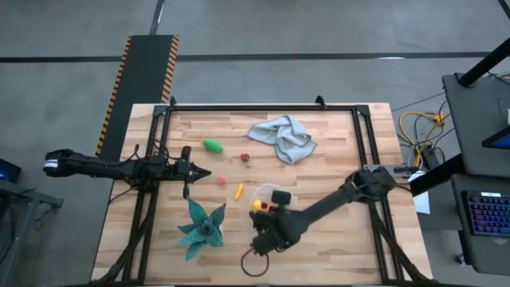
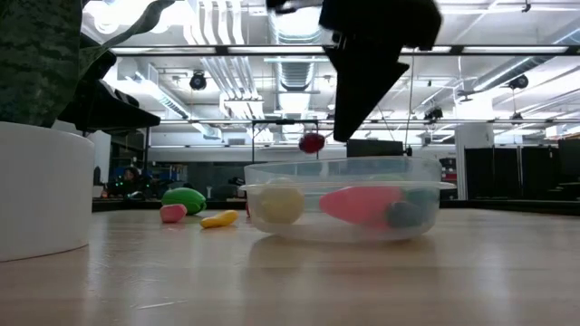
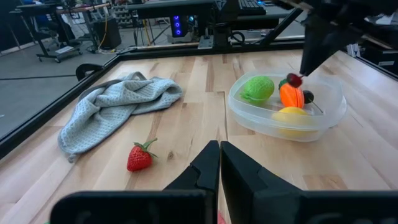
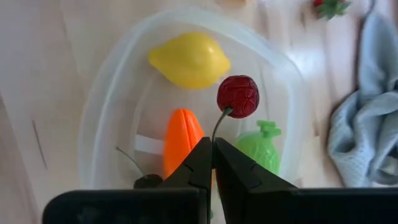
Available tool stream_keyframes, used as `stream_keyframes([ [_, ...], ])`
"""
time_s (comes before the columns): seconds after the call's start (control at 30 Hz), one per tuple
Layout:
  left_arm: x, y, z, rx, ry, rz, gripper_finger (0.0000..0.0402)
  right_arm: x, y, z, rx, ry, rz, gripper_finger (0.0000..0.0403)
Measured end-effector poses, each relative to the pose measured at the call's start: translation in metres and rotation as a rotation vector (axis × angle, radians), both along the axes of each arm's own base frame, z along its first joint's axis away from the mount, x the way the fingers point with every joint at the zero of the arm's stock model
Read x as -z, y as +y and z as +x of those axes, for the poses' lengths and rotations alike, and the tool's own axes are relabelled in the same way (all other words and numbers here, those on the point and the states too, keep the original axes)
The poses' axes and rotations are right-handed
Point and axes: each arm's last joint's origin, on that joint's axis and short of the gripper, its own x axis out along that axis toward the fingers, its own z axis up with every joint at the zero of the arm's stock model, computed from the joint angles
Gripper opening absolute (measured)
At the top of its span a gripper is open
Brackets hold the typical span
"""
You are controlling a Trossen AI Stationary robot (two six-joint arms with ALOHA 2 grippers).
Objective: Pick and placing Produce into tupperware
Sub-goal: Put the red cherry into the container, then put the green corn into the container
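The tupperware (image 4: 106,93) is a clear round container near the table's middle, also visible in the high view (image 1: 263,191) and low view (image 2: 344,204). It holds a yellow lemon (image 4: 188,60), an orange piece (image 4: 181,140), a green piece (image 4: 261,149) and a small dark piece (image 4: 148,181). My right gripper (image 4: 213,146) hovers over it, shut on a red cherry (image 4: 237,96). Loose produce lies on the wood: a green piece (image 1: 213,145), a strawberry (image 3: 140,157), a small red piece (image 1: 221,181) and a yellow piece (image 1: 238,190). My left gripper (image 3: 219,163) waits shut at the table's left side. My right gripper pinches the cherry's thin stem (image 4: 216,129) between its two fingertips. The fingers (image 2: 358,100) slant down from above the tupperware. The red cherry (image 2: 312,142) hangs at the stem's free end, lifted clear just above the container's rim, over the pieces inside.
A crumpled grey-blue cloth (image 1: 283,137) lies toward the far edge. A teal spiky plant (image 1: 201,227) in a white pot (image 2: 36,190) stands left of the tupperware. A dark cable loop (image 1: 255,263) hangs from my right gripper. Black rails frame the table.
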Motion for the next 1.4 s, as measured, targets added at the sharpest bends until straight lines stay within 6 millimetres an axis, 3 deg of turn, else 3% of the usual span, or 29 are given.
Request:
stream_keyframes([
  [0.33, 0.000, 0.000, 0.000, 0.000, 0.000, 0.000, 0.0000, 0.002, -0.036, 0.015, 0.038, 0.077, 0.108, 0.0008],
  [0.6, 0.000, 0.000, 0.000, 0.000, 0.000, 0.000, 0.0000, 0.002, -0.053, 0.021, 0.039, 0.124, 0.186, 0.0008],
  [1.0, 0.000, 0.000, 0.000, 0.000, 0.000, -0.001, 0.0000, 0.002, -0.055, 0.022, 0.047, 0.121, 0.186, 0.0015],
  [1.27, 0.000, 0.000, 0.000, 0.000, 0.000, -0.001, 0.0000, 0.002, -0.056, 0.023, 0.052, 0.102, 0.153, 0.0070],
  [1.4, 0.000, 0.000, 0.000, -0.001, 0.000, -0.002, 0.0000, -0.002, -0.055, 0.022, 0.101, 0.015, 0.021, 0.0097],
])
